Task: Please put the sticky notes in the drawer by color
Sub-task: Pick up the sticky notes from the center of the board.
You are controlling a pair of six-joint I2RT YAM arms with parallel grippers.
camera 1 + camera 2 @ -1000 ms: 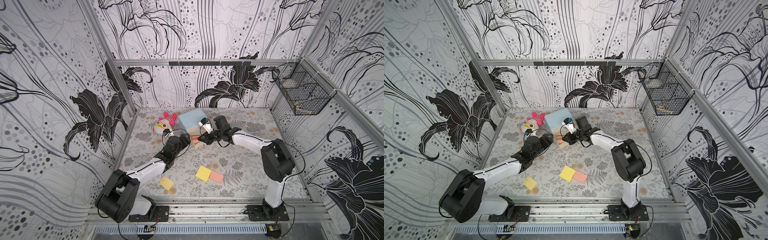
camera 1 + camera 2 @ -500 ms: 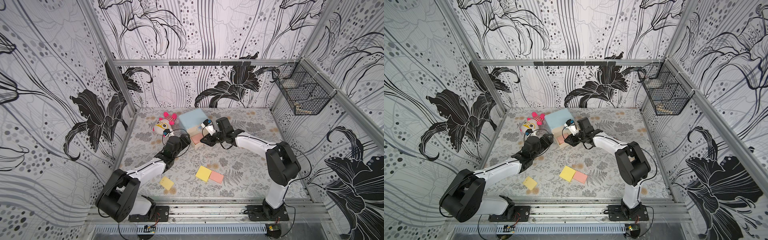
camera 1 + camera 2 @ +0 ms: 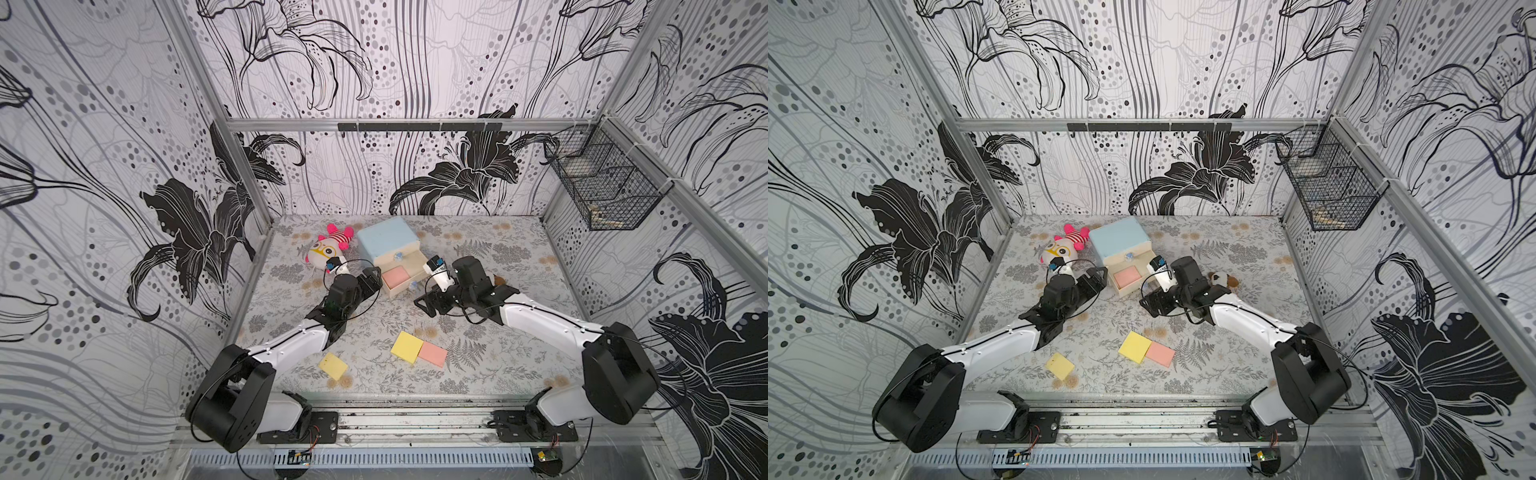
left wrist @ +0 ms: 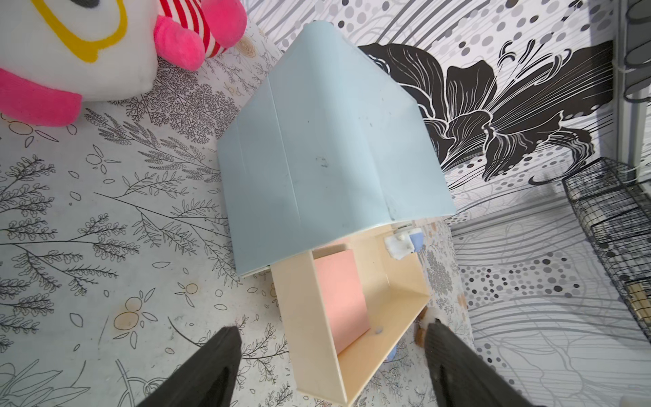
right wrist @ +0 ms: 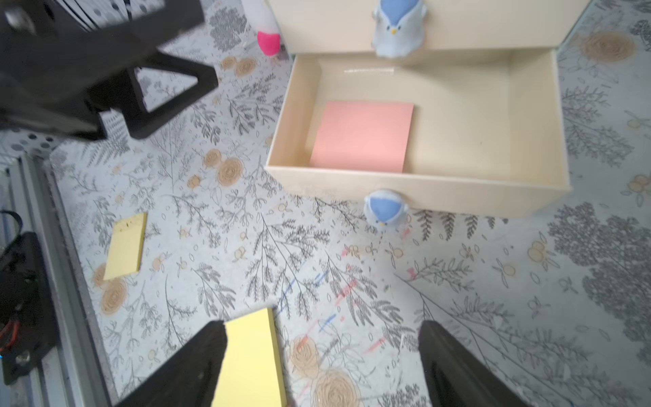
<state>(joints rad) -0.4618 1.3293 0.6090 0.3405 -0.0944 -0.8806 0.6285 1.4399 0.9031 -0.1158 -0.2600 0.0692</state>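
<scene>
The pale blue drawer chest (image 3: pixel 386 239) stands at the back, its bottom drawer (image 5: pixel 419 192) pulled out. A pink sticky note (image 5: pixel 363 135) lies flat inside the drawer, also seen in both top views (image 3: pixel 395 276) (image 3: pixel 1127 276). On the table lie a yellow note (image 3: pixel 407 347) touching a pink note (image 3: pixel 432 354), and another yellow note (image 3: pixel 333 366) further left. My left gripper (image 3: pixel 372 277) (image 4: pixel 333 327) is open at the drawer's left front corner. My right gripper (image 3: pixel 426 306) (image 5: pixel 322 326) is open and empty, just in front of the drawer, above the table.
A white and pink plush toy (image 3: pixel 326 251) lies left of the chest. A small brown plush (image 3: pixel 1223 280) sits behind my right arm. A wire basket (image 3: pixel 602 191) hangs on the right wall. Patterned walls close in the back and both sides.
My right gripper was shut on the pink note over the drawer; it has opened, left the note inside and drawn back toward the front. My left gripper has stayed by the drawer.
</scene>
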